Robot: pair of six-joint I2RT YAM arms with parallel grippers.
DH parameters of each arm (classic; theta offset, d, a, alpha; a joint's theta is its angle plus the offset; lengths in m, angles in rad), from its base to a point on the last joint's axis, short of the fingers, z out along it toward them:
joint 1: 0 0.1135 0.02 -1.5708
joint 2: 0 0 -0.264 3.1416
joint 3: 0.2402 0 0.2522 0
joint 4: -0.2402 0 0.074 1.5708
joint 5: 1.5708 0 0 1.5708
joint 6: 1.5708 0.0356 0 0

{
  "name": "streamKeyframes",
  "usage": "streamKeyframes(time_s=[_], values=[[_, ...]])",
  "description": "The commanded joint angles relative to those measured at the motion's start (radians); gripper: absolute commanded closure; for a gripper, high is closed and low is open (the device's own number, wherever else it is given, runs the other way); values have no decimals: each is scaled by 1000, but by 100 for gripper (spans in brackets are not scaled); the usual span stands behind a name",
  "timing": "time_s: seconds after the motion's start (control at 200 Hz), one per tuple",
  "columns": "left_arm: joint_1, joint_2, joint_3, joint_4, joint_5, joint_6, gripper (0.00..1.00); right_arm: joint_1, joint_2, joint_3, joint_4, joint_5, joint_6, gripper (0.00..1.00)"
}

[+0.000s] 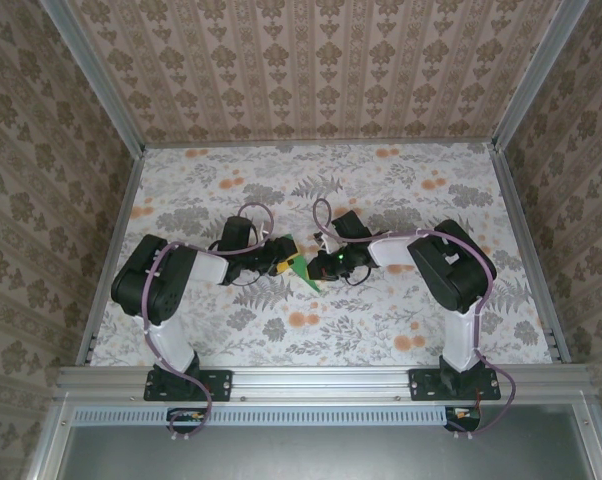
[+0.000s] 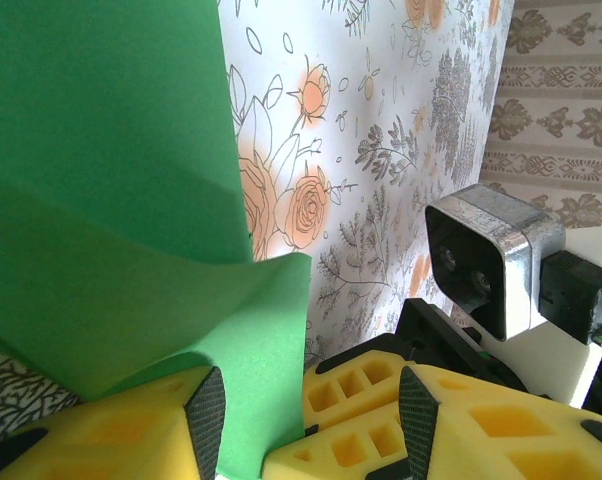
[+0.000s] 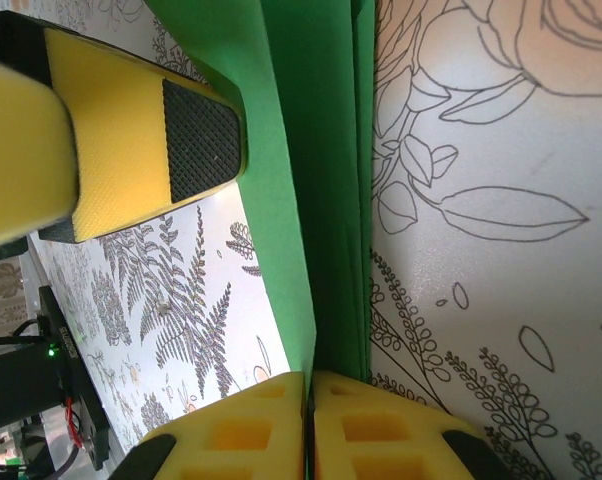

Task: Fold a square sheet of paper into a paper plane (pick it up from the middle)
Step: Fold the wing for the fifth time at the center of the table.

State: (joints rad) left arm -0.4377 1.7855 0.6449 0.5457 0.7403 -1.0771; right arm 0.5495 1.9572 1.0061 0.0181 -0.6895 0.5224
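The square sheet of paper (image 1: 303,273) is held up off the floral table (image 1: 401,190), right in the middle of the scene between the two arms. It's creased into layers rather than lying flat. Best guess is that it's held in the air so a fold can be worked from both sides, which would be awkward on the tabletop with something this thin.

The right gripper (image 3: 309,385) is positioned on the right side of the paper, with its fingers pressed together on the edge. The green layers can be seen running straight into the seam between the two yellow tips, so it's judged to be a proper pinch. That's probably the anchor hold.

The left gripper (image 2: 311,395) is placed just to the left of it, fingers spread roughly halfway. The paper hangs down between them and seems to rest against one pad (image 2: 206,420). The other pad is well clear, so nothing is clamped there. A close on the fold is probably being lined up, and care is needed so the sheet isn't crumpled or tugged out of the right pinch.
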Motion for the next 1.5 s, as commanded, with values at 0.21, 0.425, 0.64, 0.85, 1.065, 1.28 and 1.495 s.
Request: streamKeyframes(time_s=[0.21, 0.425, 0.64, 0.85, 1.065, 1.28, 1.495], values=[[-12, -1, 41, -25, 22, 54, 48, -3, 32, 6, -53, 5, -25, 88], [-12, 33, 71, -104, 7, 72, 49, -3, 22, 8, -66, 5, -32, 85], [-12, 38, 90, -252, -41, 109, 52, -5, -26, 12, -104, -4, -34, 82], [-12, 43, 102, -289, -53, 123, 53, -5, -62, -5, -141, -20, -41, 79], [-12, 49, 101, -290, -55, 122, 53, -7, -82, -30, -153, -22, -40, 81], [-12, 50, 99, -293, -60, 118, 53, -5, -45, -30, -157, -22, -48, 87], [-12, 51, 97, -297, -64, 115, 53, -5, -8, -17, -166, -11, -54, 87]])
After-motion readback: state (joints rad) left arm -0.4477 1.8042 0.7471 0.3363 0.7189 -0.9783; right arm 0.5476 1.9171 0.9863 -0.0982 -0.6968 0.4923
